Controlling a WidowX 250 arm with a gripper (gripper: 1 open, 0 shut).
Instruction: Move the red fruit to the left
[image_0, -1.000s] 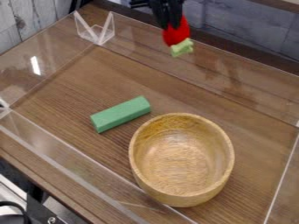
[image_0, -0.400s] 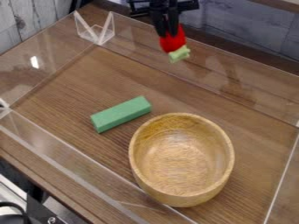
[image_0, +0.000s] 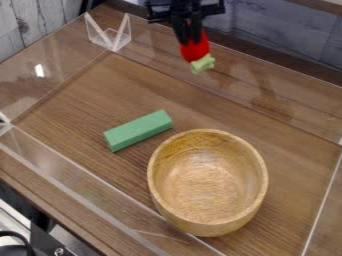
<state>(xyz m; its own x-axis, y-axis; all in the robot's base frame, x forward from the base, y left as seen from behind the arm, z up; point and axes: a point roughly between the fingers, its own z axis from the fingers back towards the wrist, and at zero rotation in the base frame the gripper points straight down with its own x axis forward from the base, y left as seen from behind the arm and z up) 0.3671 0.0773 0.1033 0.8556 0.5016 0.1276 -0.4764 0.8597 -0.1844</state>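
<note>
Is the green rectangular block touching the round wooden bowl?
Apart. The camera view shows a strip of bare wooden tabletop between the green rectangular block and the rim of the round wooden bowl.

The gripper (image_0: 193, 32) comes in from the top edge of the view, pointing steeply downward over the far side of the table. Its dark fingers (image_0: 187, 22) are pinched tight together, clamped on the red fruit (image_0: 195, 46), which hangs just beneath them, clear of the surface.
</note>
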